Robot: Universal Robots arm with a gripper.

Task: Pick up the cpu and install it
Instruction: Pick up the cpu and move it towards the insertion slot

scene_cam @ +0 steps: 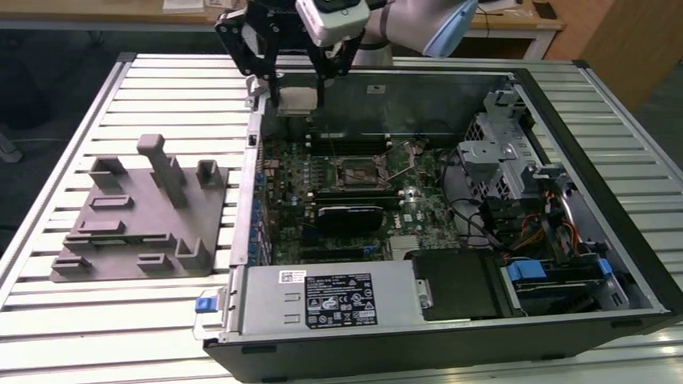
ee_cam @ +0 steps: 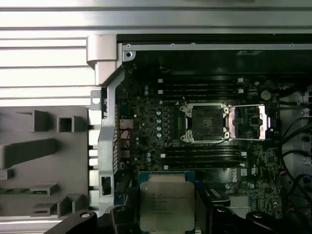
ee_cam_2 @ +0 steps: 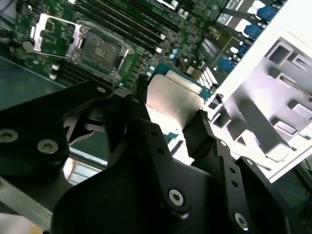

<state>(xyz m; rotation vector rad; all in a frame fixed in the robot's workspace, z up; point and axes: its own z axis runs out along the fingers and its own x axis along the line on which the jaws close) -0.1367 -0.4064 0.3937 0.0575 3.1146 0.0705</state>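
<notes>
Presently we find the gripper (scene_cam: 297, 93) clenched on the cpu (scene_cam: 297, 101), with its fingers (ee_cam_2: 146, 126) pressed against two opposite edges of the chip. The cpu hangs in the air over the far part of the open computer case (scene_cam: 427, 352), toward the exterior view's left. It is apart from the socket (scene_cam: 361, 170), whose lid stands open. A grey fixture block (scene_cam: 139, 216) lies on the worktop (scene_cam: 160, 88), just beside the case on the exterior view's left.
</notes>
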